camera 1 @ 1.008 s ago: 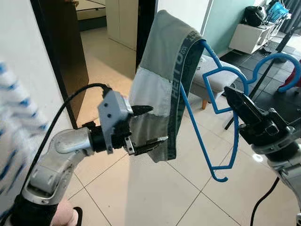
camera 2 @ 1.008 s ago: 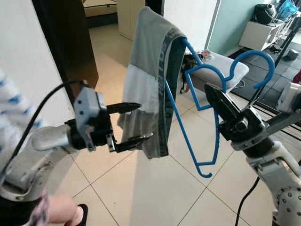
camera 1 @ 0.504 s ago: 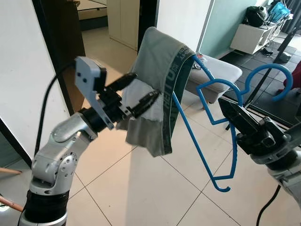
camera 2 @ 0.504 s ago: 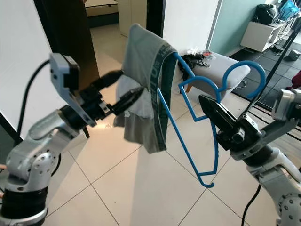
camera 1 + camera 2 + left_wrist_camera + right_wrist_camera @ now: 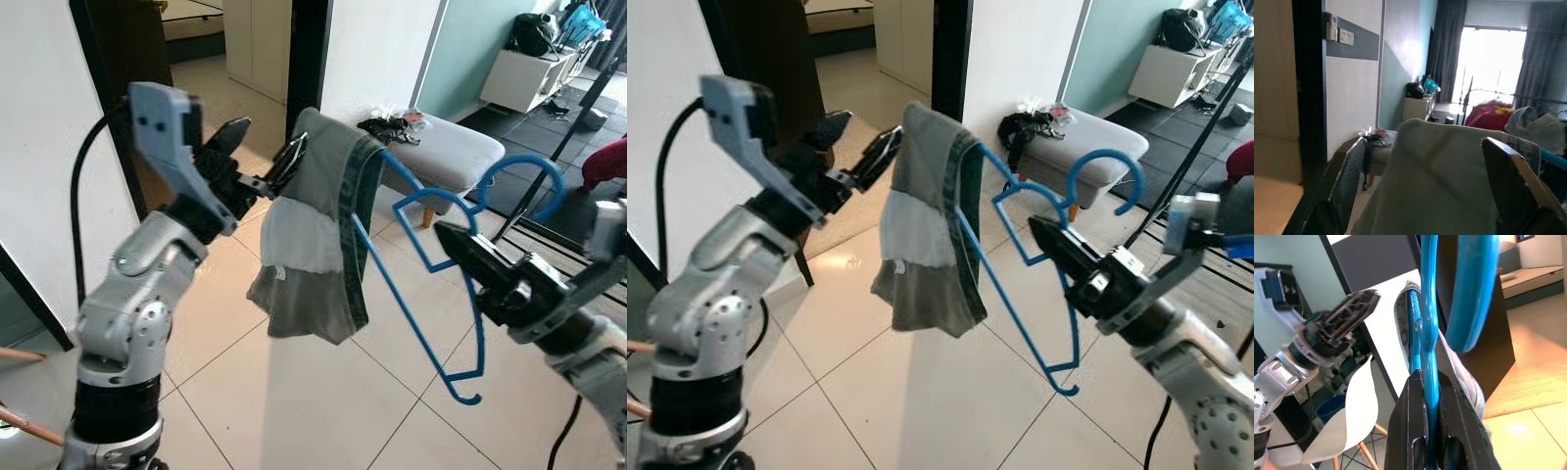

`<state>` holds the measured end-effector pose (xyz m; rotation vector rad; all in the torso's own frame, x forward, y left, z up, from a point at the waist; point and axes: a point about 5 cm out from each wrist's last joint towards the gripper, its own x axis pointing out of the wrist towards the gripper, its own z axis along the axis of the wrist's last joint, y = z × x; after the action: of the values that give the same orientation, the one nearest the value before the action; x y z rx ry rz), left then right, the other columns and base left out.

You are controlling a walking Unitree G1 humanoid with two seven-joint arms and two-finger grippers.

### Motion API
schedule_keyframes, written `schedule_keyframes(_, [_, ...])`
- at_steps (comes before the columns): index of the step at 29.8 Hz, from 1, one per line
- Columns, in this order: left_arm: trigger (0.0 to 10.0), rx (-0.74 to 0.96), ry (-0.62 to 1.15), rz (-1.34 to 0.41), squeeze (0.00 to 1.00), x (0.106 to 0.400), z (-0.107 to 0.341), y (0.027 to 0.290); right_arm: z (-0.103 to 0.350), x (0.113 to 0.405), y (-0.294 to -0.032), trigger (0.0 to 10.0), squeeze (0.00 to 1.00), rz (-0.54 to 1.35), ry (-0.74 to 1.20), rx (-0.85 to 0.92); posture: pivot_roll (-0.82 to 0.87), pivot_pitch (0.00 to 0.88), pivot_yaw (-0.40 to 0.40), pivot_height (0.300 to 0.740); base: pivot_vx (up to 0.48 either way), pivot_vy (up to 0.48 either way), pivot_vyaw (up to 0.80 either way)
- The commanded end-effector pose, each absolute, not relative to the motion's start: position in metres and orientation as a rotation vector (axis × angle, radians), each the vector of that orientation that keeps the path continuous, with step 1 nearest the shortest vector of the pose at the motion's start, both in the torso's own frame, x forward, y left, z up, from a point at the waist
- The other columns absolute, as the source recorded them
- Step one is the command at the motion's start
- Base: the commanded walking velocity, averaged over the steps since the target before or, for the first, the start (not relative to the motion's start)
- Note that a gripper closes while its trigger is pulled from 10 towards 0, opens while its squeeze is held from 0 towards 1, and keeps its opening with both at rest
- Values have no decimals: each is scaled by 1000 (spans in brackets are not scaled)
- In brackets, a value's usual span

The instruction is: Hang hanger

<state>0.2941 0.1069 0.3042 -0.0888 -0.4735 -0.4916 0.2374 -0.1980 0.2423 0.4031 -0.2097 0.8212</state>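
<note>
1. The right gripper (image 5: 1043, 233) is clamped on the blue hanger (image 5: 1048, 294), held in mid-air over the tiled floor.
2. Grey underwear (image 5: 318, 245) drapes the hanger's upper arm; the left gripper (image 5: 257, 157), fingers spread, hovers beside the cloth.
3. Hanging is not yet done; the dark stand (image 5: 549, 147) is possibly the rail.

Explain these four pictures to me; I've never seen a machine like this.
This is a walking robot with two silver arms, each ending in two black fingers. The two wide pictures come from cameras in its head; the other two from a camera on each wrist. The right gripper is shut on a blue hanger with a grey garment draped over it. The left gripper is open, its fingers both beside the garment's top. Behind stands a padded bench on a tiled floor.
</note>
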Motion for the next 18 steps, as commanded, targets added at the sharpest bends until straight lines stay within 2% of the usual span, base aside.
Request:
schedule_keyframes(1, [10000, -49, -443, -476, 0, 297, 301, 97, 244, 237, -195, 10000, 0, 838, -231, 390, -11, 77, -59, 740, 0, 0, 0])
schedule_keyframes(9, [10000, 56, -466, -475, 0, 294, 305, 84, 243, 251, -189, 10000, 0, 822, -244, 364, -11, 78, -55, 740, 0, 0, 0])
schedule_keyframes(18, [10000, 92, -467, -453, 0, 294, 302, 87, 249, 264, -196, 10000, 0, 769, -280, 344, 3, 72, -63, 740, 0, 0, 0])
